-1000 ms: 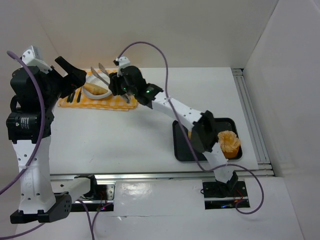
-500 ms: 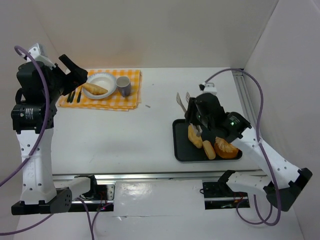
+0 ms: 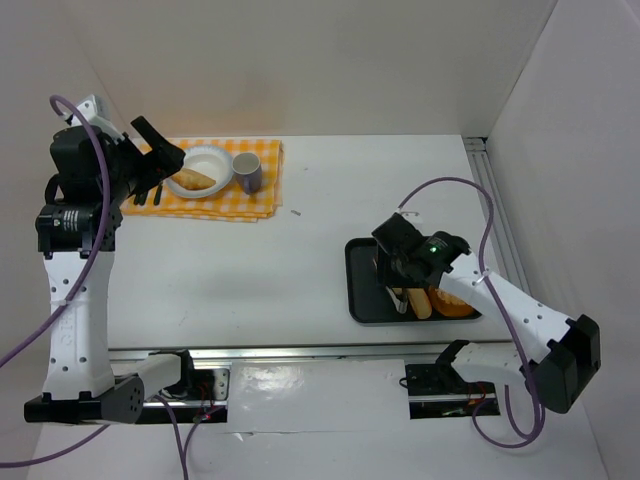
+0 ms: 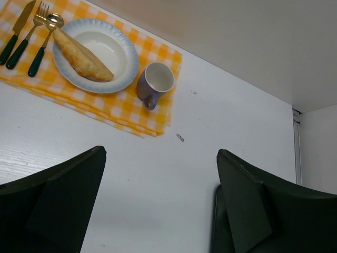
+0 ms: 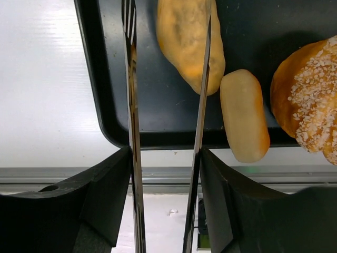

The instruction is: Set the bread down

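Note:
One golden-brown bread roll (image 3: 192, 180) lies on the white plate (image 3: 212, 157) at the far left; it also shows in the left wrist view (image 4: 81, 55). Two more rolls lie in the black tray (image 3: 360, 300): a golden one (image 5: 181, 42) and a paler one (image 5: 244, 116). My right gripper (image 5: 164, 153) is shut on metal tongs (image 5: 130, 105) low over the tray (image 3: 400, 285). The tong arms stand apart, with the golden roll mostly between them. My left gripper (image 4: 160, 153) is open and empty, raised near the plate (image 3: 160, 160).
A round orange sugared cake (image 5: 310, 100) sits in the tray's right part. A mug (image 4: 156, 83) and green-handled cutlery (image 4: 26, 37) lie on the yellow checked cloth (image 4: 131, 113). A metal rail (image 3: 500, 230) runs along the table's right edge.
My right arm has swung from the plate at the far left back to the tray and dropped low over the rolls. My left arm has shifted slightly.

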`<act>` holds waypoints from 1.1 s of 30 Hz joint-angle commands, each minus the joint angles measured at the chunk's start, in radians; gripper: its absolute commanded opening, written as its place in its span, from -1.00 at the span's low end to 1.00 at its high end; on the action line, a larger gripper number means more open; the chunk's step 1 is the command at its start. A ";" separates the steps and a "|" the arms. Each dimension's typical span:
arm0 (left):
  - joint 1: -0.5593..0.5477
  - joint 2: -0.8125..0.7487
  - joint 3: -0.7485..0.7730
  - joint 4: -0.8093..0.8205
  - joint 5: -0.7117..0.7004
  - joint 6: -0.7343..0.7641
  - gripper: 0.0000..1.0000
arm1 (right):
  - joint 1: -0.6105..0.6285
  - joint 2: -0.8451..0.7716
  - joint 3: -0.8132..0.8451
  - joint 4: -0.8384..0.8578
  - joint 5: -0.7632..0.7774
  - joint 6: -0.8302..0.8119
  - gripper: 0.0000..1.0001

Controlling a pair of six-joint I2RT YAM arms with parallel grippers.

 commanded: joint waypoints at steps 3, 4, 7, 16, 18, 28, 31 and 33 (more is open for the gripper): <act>0.005 -0.019 -0.015 0.047 0.012 0.003 1.00 | -0.011 0.051 -0.019 -0.002 -0.027 -0.021 0.21; 0.005 -0.019 -0.024 0.056 0.012 0.003 1.00 | -0.011 0.051 -0.010 -0.011 -0.015 -0.021 0.21; 0.005 -0.019 -0.034 0.056 0.012 0.003 1.00 | -0.011 0.072 0.018 -0.054 0.005 -0.012 0.06; 0.014 -0.019 -0.043 0.065 0.021 -0.006 1.00 | 0.000 0.083 0.099 -0.186 -0.004 -0.035 0.24; 0.014 -0.019 -0.052 0.065 0.021 -0.006 1.00 | 0.023 0.094 0.099 -0.196 -0.015 -0.035 0.24; 0.014 -0.037 -0.061 0.075 0.031 -0.006 1.00 | 0.066 0.162 0.166 -0.170 0.025 -0.058 -0.51; 0.014 -0.037 -0.061 0.075 0.031 -0.006 1.00 | 0.075 0.172 0.272 -0.207 0.050 -0.067 -0.76; 0.014 -0.037 -0.052 0.075 0.031 -0.006 1.00 | 0.086 0.181 0.329 -0.218 0.063 -0.067 -0.82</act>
